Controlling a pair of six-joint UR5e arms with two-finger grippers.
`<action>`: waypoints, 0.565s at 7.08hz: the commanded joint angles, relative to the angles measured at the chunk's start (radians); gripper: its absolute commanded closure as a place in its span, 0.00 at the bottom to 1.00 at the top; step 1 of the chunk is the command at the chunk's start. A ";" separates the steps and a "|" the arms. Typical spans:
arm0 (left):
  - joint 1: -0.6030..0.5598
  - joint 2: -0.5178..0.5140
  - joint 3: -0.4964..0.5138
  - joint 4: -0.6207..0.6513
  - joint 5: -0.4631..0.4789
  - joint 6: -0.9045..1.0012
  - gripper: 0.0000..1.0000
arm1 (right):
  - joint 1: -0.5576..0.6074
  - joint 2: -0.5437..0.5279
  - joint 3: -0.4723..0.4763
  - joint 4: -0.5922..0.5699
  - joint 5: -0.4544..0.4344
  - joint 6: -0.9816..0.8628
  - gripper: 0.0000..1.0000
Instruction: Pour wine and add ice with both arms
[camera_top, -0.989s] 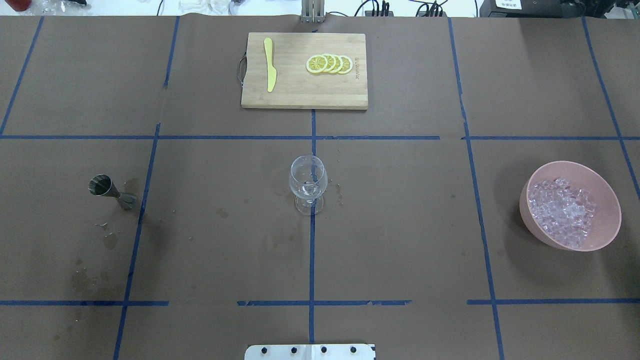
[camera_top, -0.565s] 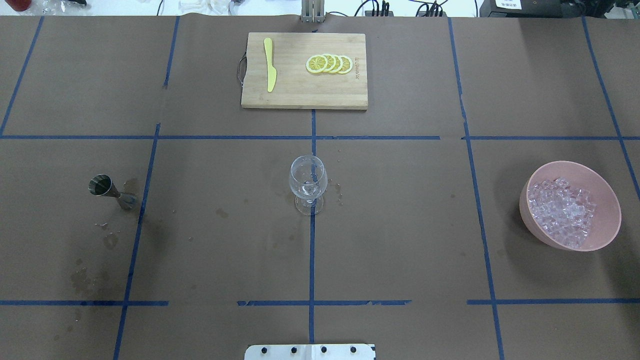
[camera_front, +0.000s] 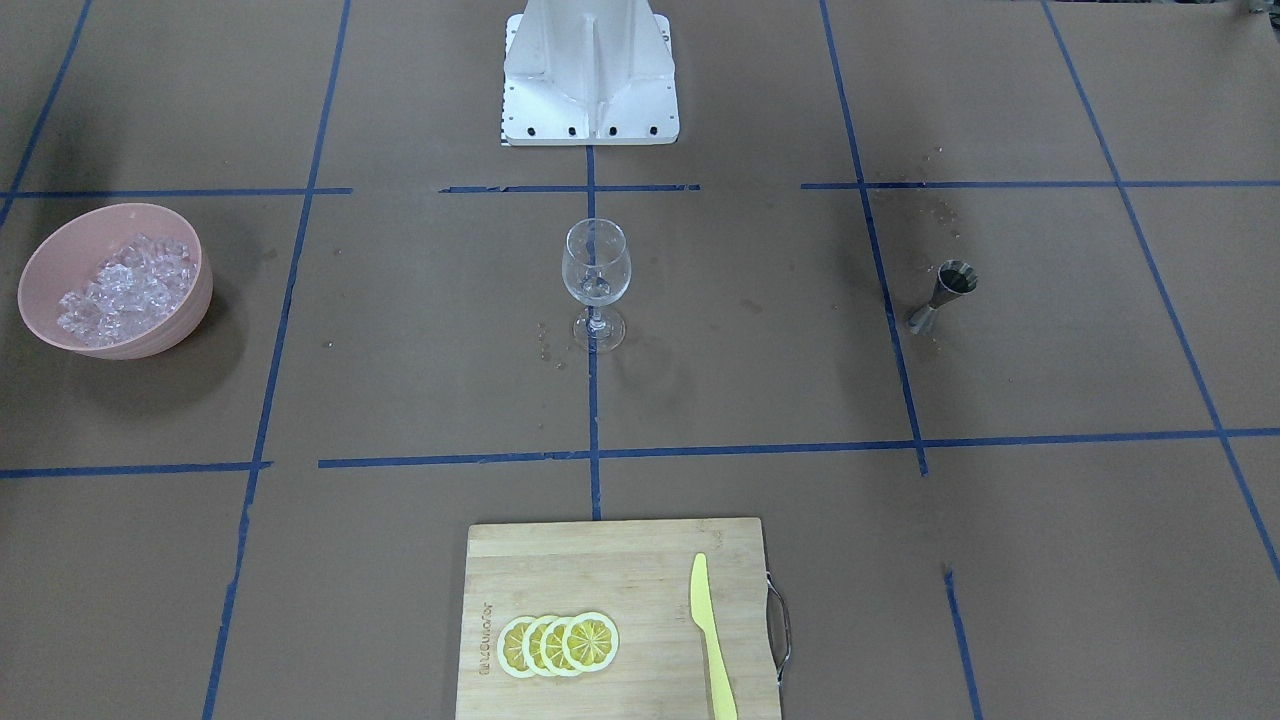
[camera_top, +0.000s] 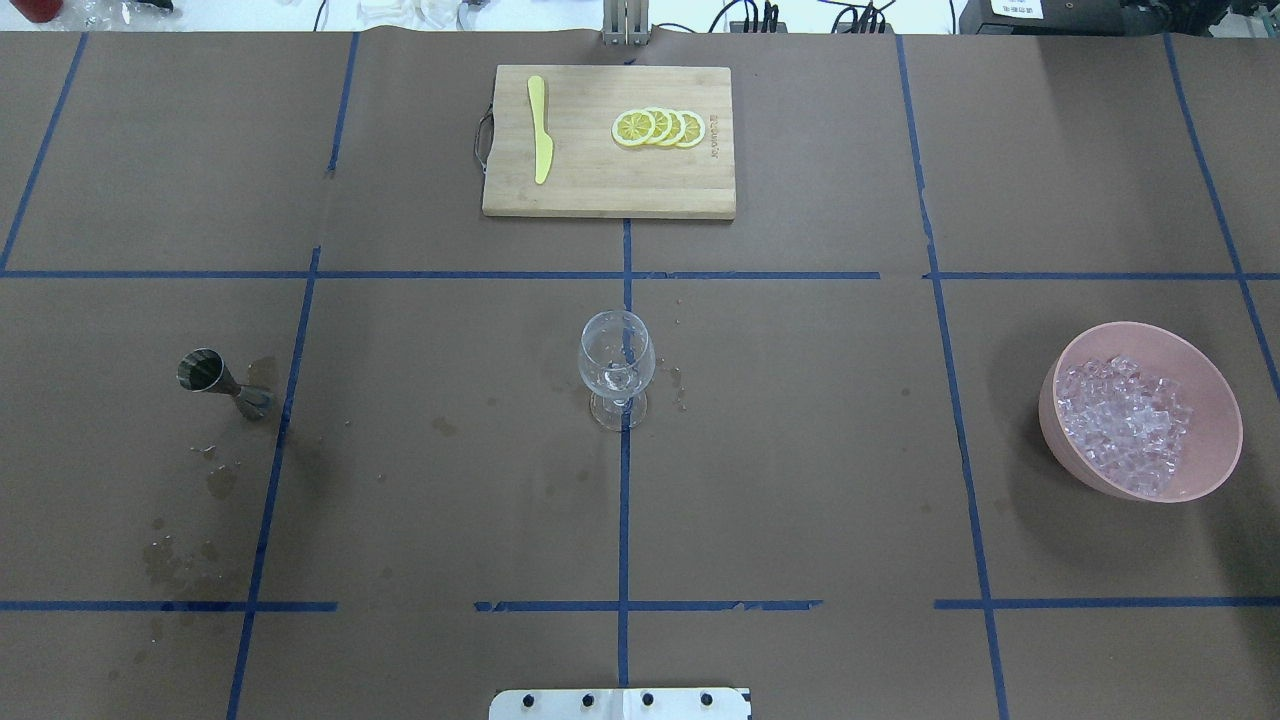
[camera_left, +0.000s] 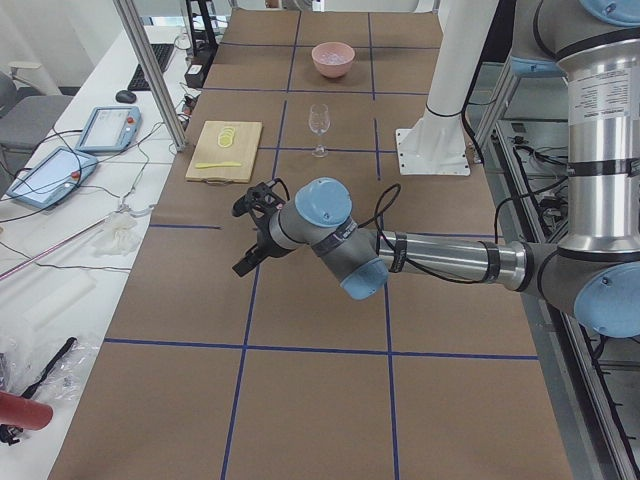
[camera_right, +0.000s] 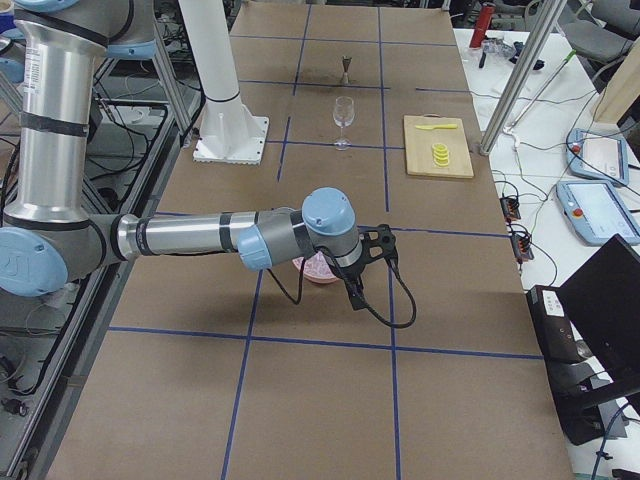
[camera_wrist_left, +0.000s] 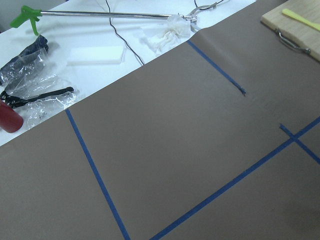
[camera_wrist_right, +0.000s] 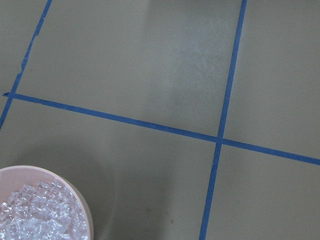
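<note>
An empty wine glass (camera_top: 617, 365) stands at the table's middle; it also shows in the front view (camera_front: 596, 270). Clear ice cubes (camera_top: 1125, 425) are heaped in a pink bowl (camera_top: 1050, 385) at the right; the right wrist view shows the ice (camera_wrist_right: 35, 215) at its lower left corner. A steel jigger (camera_top: 215, 380) stands at the left. My left gripper (camera_left: 246, 240) shows only in the exterior left view, over bare table far from the glass. My right gripper (camera_right: 362, 275) shows only in the exterior right view, beside the bowl (camera_right: 318, 270). Both are open.
A wooden cutting board (camera_top: 600, 190) at the far middle carries lemon slices (camera_top: 660, 128) and a yellow knife (camera_top: 540, 130). The white stand (camera_front: 590, 70) sits at the robot's edge. Wet stains (camera_top: 215, 480) lie near the jigger.
</note>
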 joint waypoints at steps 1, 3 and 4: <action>0.145 -0.026 -0.100 -0.028 0.084 -0.193 0.00 | -0.019 0.024 0.019 0.008 -0.002 0.002 0.00; 0.326 -0.026 -0.200 -0.074 0.256 -0.454 0.00 | -0.038 0.024 0.019 0.095 -0.002 0.020 0.03; 0.406 -0.010 -0.204 -0.147 0.344 -0.537 0.00 | -0.058 0.015 0.019 0.139 -0.002 0.061 0.02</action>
